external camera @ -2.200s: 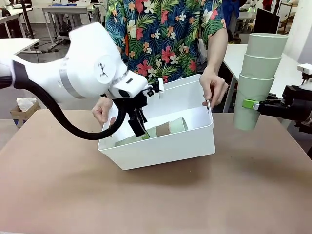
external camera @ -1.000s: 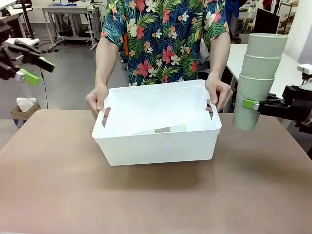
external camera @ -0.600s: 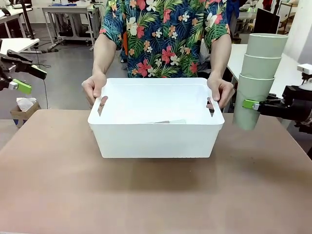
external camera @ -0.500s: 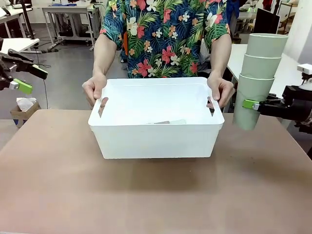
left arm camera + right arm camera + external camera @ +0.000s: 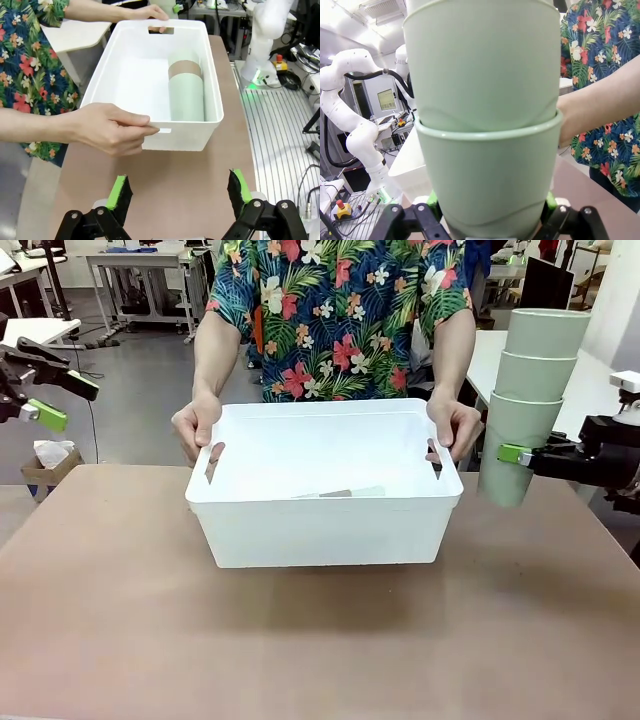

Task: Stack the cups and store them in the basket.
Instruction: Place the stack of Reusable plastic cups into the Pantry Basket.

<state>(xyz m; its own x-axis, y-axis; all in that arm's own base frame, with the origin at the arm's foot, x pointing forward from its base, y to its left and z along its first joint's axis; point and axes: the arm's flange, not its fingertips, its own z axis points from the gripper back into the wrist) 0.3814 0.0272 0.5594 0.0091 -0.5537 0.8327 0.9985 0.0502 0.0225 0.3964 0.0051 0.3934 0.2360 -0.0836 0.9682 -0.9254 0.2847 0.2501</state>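
Cups come in two lots: an upright stack point(image 5: 530, 390) of three mint green ones is held in the air near the right end of the basket point(image 5: 320, 530), pinched by the right fingers point(image 5: 512, 453), which are closed on the wall of the lowest cup, while a lying stack point(image 5: 185, 87), mint green with a tan brown band between, rests on its side on the basket floor along one long wall. The left fingers point(image 5: 64, 402) are spread wide with nothing between them, up beyond the left side of the table point(image 5: 320, 650). The person's hands point(image 5: 197, 425) grip the basket at both handle slots. These tumblers look light, stiff and matte, so a modest squeeze should hold, yet the taper invites slipping and the tall stack is likely top-heavy; hold low on the bottom cup's wall, carry it upright until over the opening, then lay it gently beside the others lest the nested cups slide apart
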